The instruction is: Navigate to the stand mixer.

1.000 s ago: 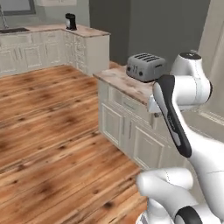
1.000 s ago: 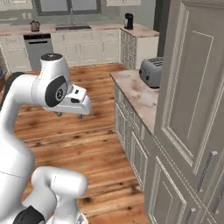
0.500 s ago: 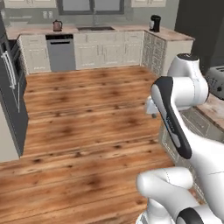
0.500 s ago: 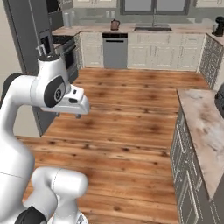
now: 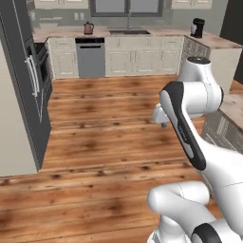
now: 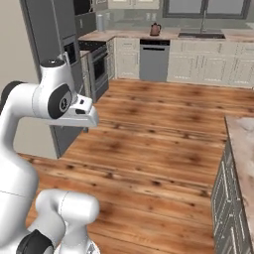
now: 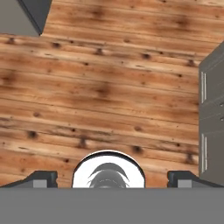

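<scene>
Change since the earlier frame: the base has swung left. Both base views have swept off the island bench, and the whole scene has shifted with the cameras, not the things.

- Stand mixer: position cannot be told; nothing on the far benches can be made out as it at this range.
- Back bench (image 5: 156, 33): runs along the far wall under the window.
  - Small black coffee maker (image 5: 198, 27) at its right end.
  - Kettle (image 5: 88, 28) toward its left end, directly above the grey dishwasher (image 5: 90, 57).
  - A faucet (image 5: 128, 21) stands between the kettle and the coffee maker.
- Wall oven (image 6: 96, 74): set in the left-hand cabinet run in the right base view, beside the dishwasher corner.
- Refrigerator (image 5: 23, 90): tall and dark, at the left edge of the left base view.
- Island bench (image 6: 243, 144): stone-topped, with only its edge at the right of the right base view.
- Wooden floor (image 5: 104, 123): open planks between the robot and the back bench.
- End effector (image 7: 112, 179): held over the floor and pointing down at it. Its fingertips (image 7: 43, 177) are spread wide apart and grip nothing. A grey cabinet front (image 7: 212, 118) lies at the right of the hand view.
</scene>
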